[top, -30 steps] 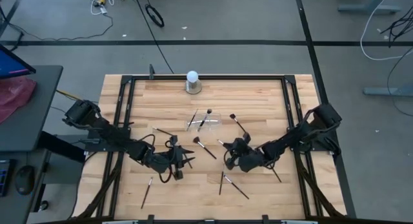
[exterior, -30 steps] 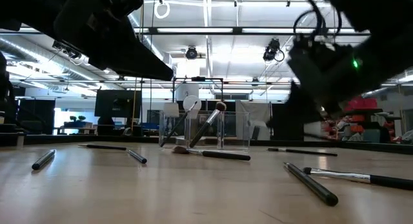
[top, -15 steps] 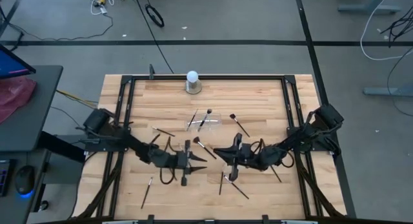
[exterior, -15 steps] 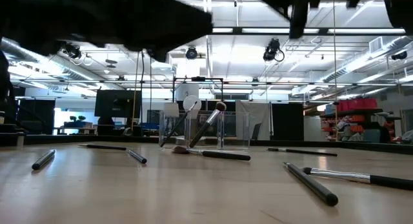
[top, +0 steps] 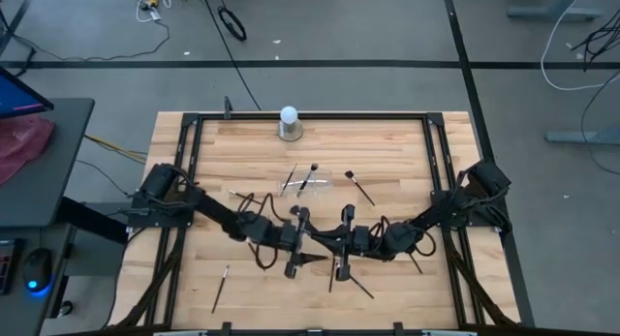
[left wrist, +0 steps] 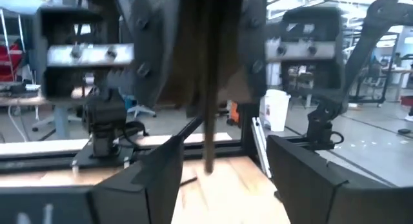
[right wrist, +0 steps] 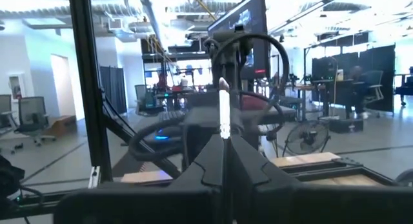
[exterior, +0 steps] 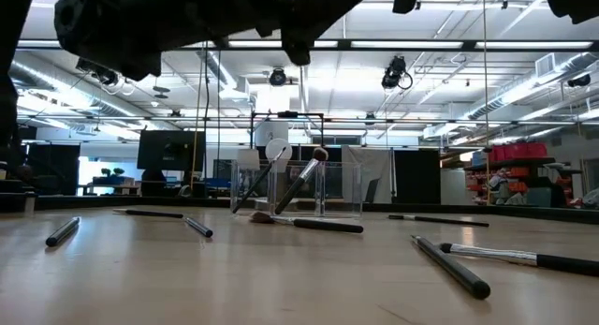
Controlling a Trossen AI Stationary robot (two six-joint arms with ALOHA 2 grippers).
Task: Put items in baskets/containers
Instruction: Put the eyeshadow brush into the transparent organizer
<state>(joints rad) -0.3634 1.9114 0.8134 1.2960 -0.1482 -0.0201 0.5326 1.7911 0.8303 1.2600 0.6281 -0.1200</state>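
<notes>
My two grippers face each other, level, above the table's middle. My right gripper [top: 335,246] [right wrist: 224,153] is shut on a thin brush [right wrist: 224,117], which stands upright. My left gripper [top: 308,245] [left wrist: 222,179] is open. In its wrist view the brush's dark handle [left wrist: 208,146] hangs between its spread fingers, but I cannot tell whether they touch it. The clear holder [top: 316,179] [exterior: 301,189] stands farther back on the wood, with two brushes [exterior: 304,180] leaning in it. Other brushes [top: 222,289] [exterior: 314,225] lie flat on the table. My right gripper pinches the brush between its two fingers, just below the silver ferrule [right wrist: 224,135]. The fingers come in level from the table's right and lie across the brush. The brush is upright and lifted clear, bristle end up and dark handle hanging below.
A white ball on a grey round base [top: 289,123] stands at the far edge. Loose brushes lie near the front [top: 355,282] [exterior: 460,266], at the left [exterior: 64,231] and right of the holder [top: 359,186]. Black frame rails [top: 184,181] run along both sides.
Both grippers have risen off the table and tipped from pointing down to level. The left has gone toward the table's right edge and now faces the right gripper at the middle. The right has lifted its brush clear of the wood and turned it upright.
</notes>
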